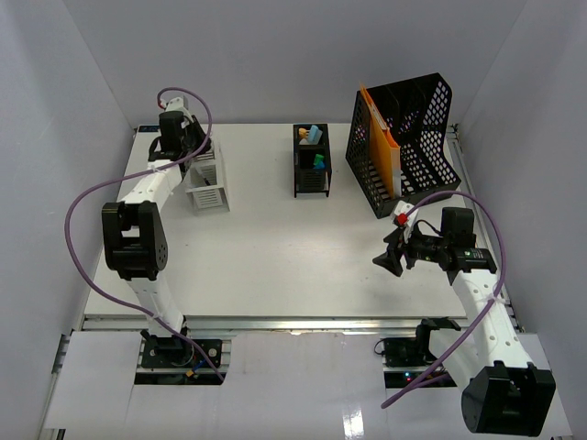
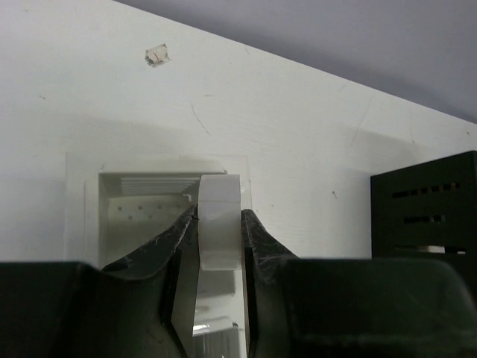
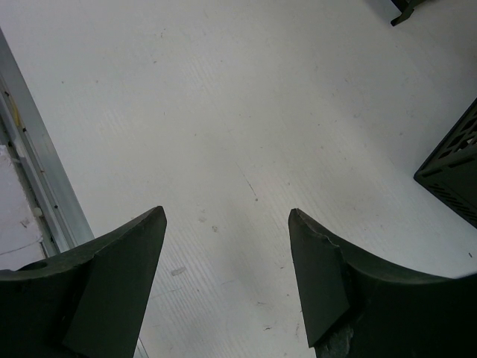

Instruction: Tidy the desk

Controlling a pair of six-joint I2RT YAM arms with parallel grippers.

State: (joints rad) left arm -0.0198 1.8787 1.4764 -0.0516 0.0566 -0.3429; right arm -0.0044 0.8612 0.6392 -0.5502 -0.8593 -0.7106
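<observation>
The bench (image 1: 275, 257) is the wide white top that fills my overhead view, with a metal rail (image 1: 275, 323) along its near edge.

At the far left, my left hand (image 2: 220, 212) is clenched on a narrow white piece (image 2: 218, 224). I see it edge-on, pinched between both fingers, and I cannot tell what it is. It hangs right over a white plastic drawer unit (image 1: 209, 183), above an open top compartment. Beyond that unit a small clear tab (image 2: 156, 54) with a red mark lies on the bench, too small to read.

In the middle, toward the back, stands a small black desk organizer (image 1: 311, 160). It holds a teal item (image 1: 318, 161) in one slot and a yellow and blue one (image 1: 314, 135) behind it.

Right of it a black mesh file rack (image 1: 417, 147) stands tilted, with an orange folder (image 1: 382, 137) upright in its leftmost slot.

At the near right, my right hand (image 3: 223, 216) is released, its fingers spread wide. It holds nothing and hovers over bare bench, between the rail and the file rack.
</observation>
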